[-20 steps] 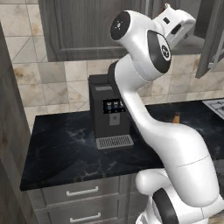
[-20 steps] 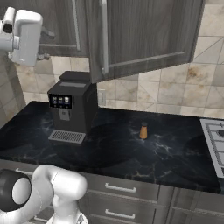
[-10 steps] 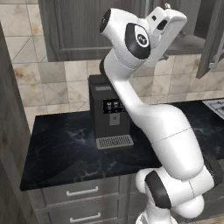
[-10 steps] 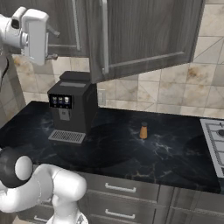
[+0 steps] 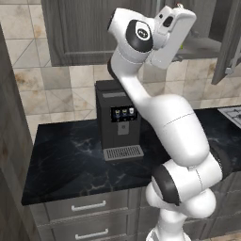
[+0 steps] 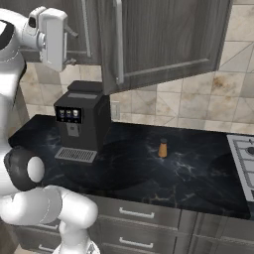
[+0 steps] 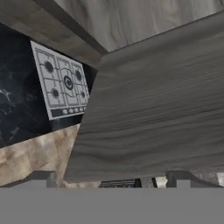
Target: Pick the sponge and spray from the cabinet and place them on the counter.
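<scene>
Since a second ago the arm is swinging its wrist further right and upward, carrying the hand (image 6: 71,47) from beside the wall tiles up to the mouth of the cabinet (image 5: 200,44), whose door (image 6: 163,39) is standing open. The base views are not shifting, so only the arm is moving. The hand is hanging released, its fingers spread wide and gripping nothing; in the right base view its two thin tips are pointing toward the cabinet. The forearm is rising steeply from the desk (image 5: 66,160), elbow bent in front of the desk, wrist turned so the hand is facing sideways along the door. A sliver of green is showing behind the wrist on the cabinet floor, probably the spray (image 5: 181,45); the sponge I cannot make out. Judging by their kind, the bottle should be light, stiff and somewhat slippery, best pinched around the body below the neck; the sponge soft and light, taken across its short sides. A small shaker (image 6: 162,148) is standing on the desk.
</scene>
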Controlling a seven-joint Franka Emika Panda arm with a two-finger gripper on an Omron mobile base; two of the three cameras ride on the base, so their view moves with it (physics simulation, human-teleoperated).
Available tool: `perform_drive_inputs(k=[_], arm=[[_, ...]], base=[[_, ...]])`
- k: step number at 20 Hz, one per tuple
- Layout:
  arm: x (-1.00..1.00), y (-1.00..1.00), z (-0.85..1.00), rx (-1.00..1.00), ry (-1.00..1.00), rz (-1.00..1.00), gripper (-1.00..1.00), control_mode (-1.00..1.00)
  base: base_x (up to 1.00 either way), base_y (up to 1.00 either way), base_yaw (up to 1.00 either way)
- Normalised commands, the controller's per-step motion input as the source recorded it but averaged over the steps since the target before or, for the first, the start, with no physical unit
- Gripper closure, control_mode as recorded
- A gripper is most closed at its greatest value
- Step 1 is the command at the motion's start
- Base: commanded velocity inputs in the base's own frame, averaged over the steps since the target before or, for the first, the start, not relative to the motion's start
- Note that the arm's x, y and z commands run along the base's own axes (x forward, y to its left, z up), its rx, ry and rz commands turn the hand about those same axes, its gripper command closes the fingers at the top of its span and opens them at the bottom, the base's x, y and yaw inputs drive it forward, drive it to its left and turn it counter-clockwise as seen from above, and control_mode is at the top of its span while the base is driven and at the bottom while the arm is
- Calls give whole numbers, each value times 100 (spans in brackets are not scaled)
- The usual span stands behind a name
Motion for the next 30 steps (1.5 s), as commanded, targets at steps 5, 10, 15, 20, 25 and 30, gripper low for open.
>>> perform_drive_inputs(k=[5, 10, 15, 20, 25, 30], arm=[[35, -21, -18, -2, 16, -5, -100, -100], [20, -29, -6, -5, 12, -6, -100, -100], [13, -31, 0, -7, 14, -6, -100, -100], [10, -26, 0, -3, 12, -7, -100, -100], [1, -24, 0, 0, 8, -10, -100, -100], [0, -37, 0, 0, 5, -10, -100, -100]], base=[[0, 0, 0], [0, 0, 0], [0, 0, 0], [0, 0, 0], [0, 0, 0], [0, 0, 0]])
